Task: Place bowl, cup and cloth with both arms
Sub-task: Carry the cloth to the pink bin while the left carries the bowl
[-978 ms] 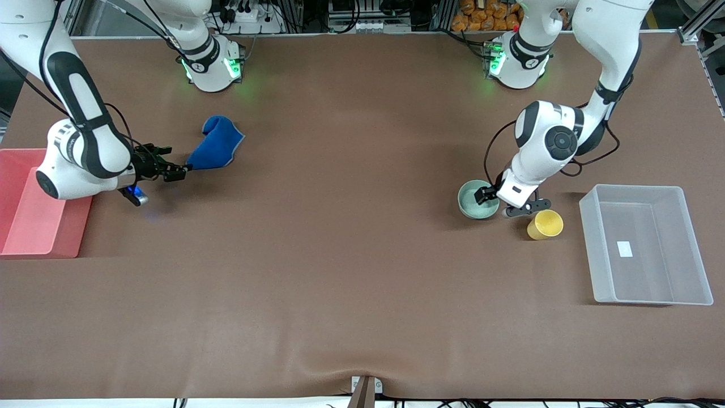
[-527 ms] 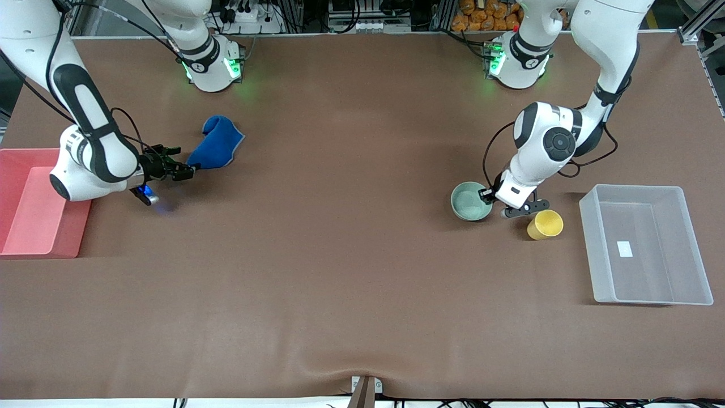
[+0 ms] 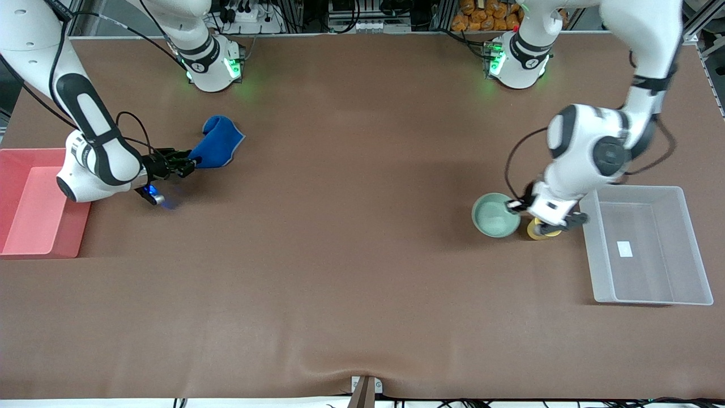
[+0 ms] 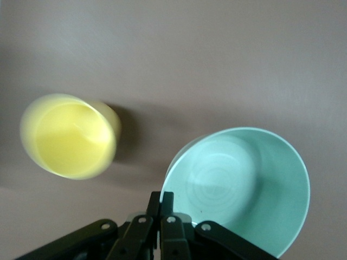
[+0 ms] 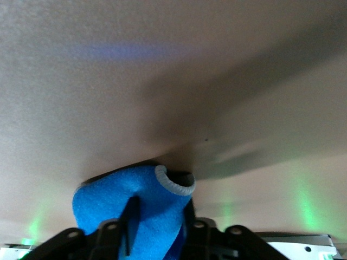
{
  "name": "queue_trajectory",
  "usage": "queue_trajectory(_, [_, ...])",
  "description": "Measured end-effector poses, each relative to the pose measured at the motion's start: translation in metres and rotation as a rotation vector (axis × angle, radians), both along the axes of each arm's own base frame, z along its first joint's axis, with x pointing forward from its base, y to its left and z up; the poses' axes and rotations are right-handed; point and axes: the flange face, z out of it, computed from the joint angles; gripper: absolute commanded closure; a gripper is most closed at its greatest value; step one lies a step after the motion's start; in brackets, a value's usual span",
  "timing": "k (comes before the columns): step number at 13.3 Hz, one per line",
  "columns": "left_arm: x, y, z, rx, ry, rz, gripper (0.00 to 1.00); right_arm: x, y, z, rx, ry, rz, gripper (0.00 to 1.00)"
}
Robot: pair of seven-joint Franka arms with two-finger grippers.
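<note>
One cup [image 3: 537, 229] stands beside the clear bin [image 3: 645, 243], under the left end effector [image 3: 518, 207] pinching the bowl [image 3: 495, 215]. The right end effector [image 3: 190, 165] has its fingers around the cloth [image 3: 218, 144], near the red bin [image 3: 28, 198].

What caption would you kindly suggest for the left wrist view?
Left gripper fingers shut on the rim of the glossy mint-green bowl, lifted beside the plain yellow cup.

The middle of the bench [image 3: 351, 226] is left open between the two arms. Near the left arm's end, passage is narrowed by the cup [image 3: 535, 231] just beside the clear bin [image 3: 589, 249]. At the right arm's end, the red tray [image 3: 11, 249] is set.
</note>
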Motion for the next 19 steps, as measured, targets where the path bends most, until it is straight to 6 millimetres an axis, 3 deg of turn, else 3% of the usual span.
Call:
queue_trajectory(2, [0.017, 0.064, 0.030, 0.013, 0.013, -0.030, 1.00, 0.004, -0.001, 0.003, 0.006, -0.018, 0.009, 0.91])
queue_trajectory(5, [0.017, 0.165, 0.047, 0.034, 0.023, -0.062, 1.00, 0.017, -0.003, 0.020, 0.002, -0.061, 0.019, 0.94])
queue_trajectory(7, [0.008, 0.225, 0.046, 0.049, 0.020, -0.080, 1.00, 0.032, -0.002, 0.055, 0.013, -0.093, 0.038, 0.93])
queue_trajectory(10, [0.002, 0.291, 0.029, 0.064, 0.022, -0.104, 1.00, 0.065, -0.006, 0.131, 0.016, -0.158, 0.085, 0.92])
queue_trajectory(13, [0.004, 0.326, -0.011, 0.090, 0.013, -0.120, 1.00, 0.090, -0.016, 0.204, -0.019, -0.205, 0.154, 0.92])
queue_trajectory(19, [0.014, 0.323, -0.070, 0.053, -0.008, -0.136, 1.00, 0.118, -0.034, 0.311, -0.066, -0.269, 0.291, 0.92])
